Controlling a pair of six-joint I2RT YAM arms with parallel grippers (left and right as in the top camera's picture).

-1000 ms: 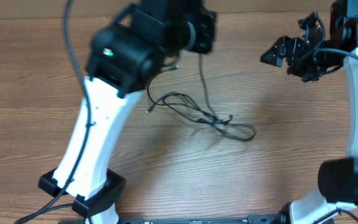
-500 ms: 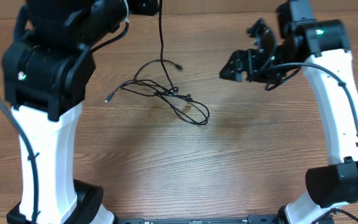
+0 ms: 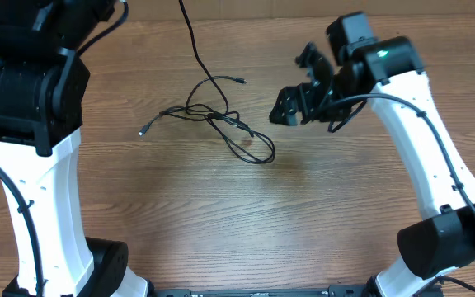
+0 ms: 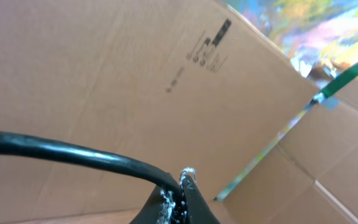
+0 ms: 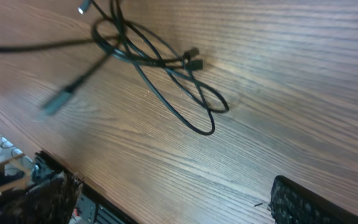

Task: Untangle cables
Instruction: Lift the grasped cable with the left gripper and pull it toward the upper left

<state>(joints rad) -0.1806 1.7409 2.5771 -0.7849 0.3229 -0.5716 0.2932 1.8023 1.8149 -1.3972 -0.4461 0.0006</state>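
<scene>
Cables (image 3: 223, 120) lie tangled on the bench (image 3: 221, 214), with one strand rising off the far edge. The left claw (image 4: 178, 202) is clenched on that strand, up high. The right claw (image 3: 295, 87) is spread wide and empty, just right of the tangle, not touching.

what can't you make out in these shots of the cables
Left fingers: out of sight overhead; left wrist shows only their tips.
Lifted strand: its upper end leaves the overhead frame.
Knot in the cables: crossings too small overhead.
One plug: blurred in right wrist view.
</scene>
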